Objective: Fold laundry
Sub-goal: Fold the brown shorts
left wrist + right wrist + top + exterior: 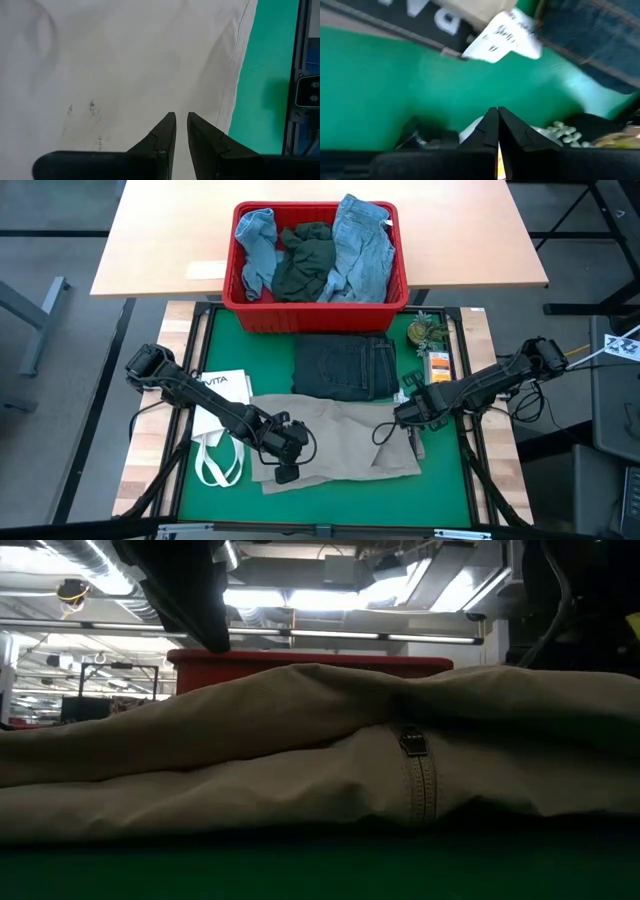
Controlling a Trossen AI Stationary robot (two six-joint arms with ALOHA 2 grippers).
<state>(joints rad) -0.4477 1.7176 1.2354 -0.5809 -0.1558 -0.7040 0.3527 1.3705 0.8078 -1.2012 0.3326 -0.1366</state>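
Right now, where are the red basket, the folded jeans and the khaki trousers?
red basket (pixel 243 308), high view, front wall.
folded jeans (pixel 344 366), high view, middle of the fold.
khaki trousers (pixel 345 442), high view, middle of the cloth.

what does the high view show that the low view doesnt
Only the high view shows the folded dark jeans, the clothes heaped in the red basket, the white tote bag, and both arms: the left gripper at the khaki trousers' near edge, the right gripper at their right side. Only the low view shows the trousers' zipper up close and the ceiling lights behind. Both show the khaki trousers, red basket and green mat.
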